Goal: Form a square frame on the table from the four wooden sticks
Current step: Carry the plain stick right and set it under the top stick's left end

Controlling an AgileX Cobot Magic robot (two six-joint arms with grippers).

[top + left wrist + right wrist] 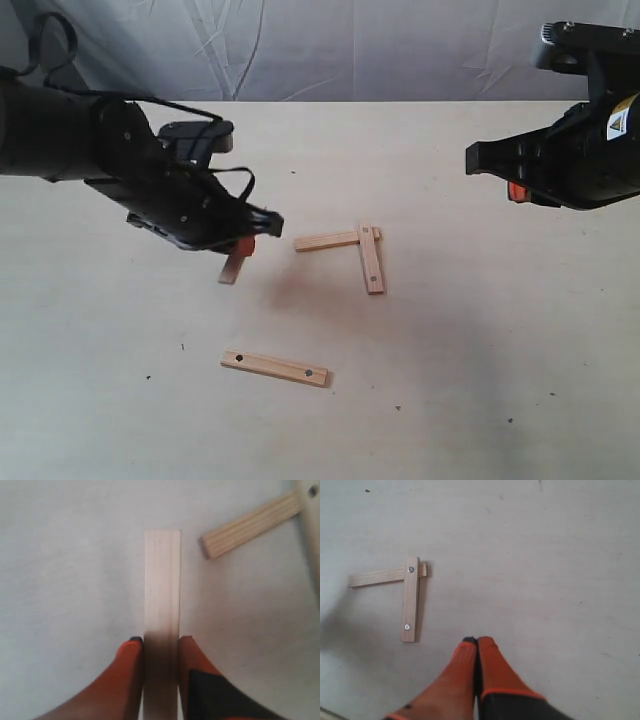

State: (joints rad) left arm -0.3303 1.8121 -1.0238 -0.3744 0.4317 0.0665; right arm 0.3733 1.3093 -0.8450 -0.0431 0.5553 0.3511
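Observation:
My left gripper is shut on a plain wooden stick, which hangs above the table left of centre. Two sticks form an L at mid-table: a plain stick lies under one end of a dotted stick. The second dotted stick lies alone nearer the front edge. My right gripper hovers shut and empty at the right, well clear of the L.
A wrinkled grey cloth hangs behind the table's far edge. Tiny dark specks dot the table surface. The black left arm reaches in from the left side.

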